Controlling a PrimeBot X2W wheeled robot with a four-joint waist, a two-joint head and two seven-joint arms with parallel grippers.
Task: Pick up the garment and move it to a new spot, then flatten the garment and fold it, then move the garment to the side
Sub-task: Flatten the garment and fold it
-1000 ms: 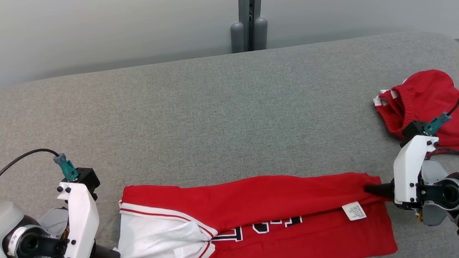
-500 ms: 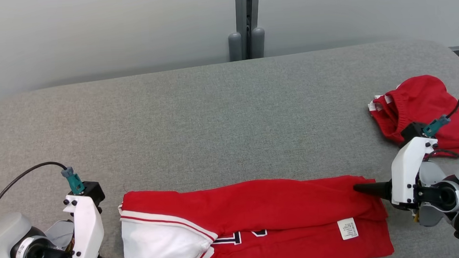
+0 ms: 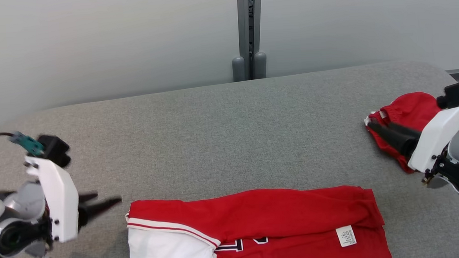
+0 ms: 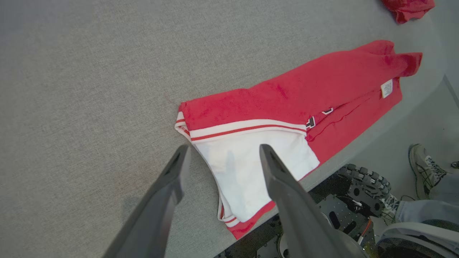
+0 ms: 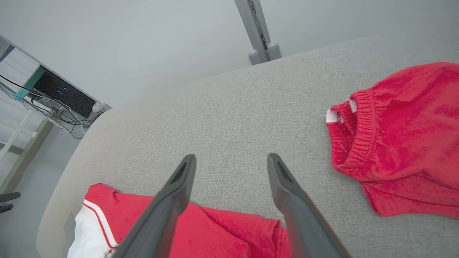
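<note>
While both sets of jaws stand wide and empty, the red jersey (image 3: 257, 212) lies folded lengthwise along the near edge of the grey table (image 3: 213, 126), between the left gripper (image 3: 107, 197) and the right gripper (image 3: 378, 125), touching neither. Some red shorts (image 3: 413, 103) lie bunched near the right gripper.

Jersey (image 3: 257, 218) lying at near edge of surface (image 3: 214, 137), centre. Shorts (image 3: 413, 105) well apart, at right end. Post (image 3: 248, 29) behind surface, middle.
</note>
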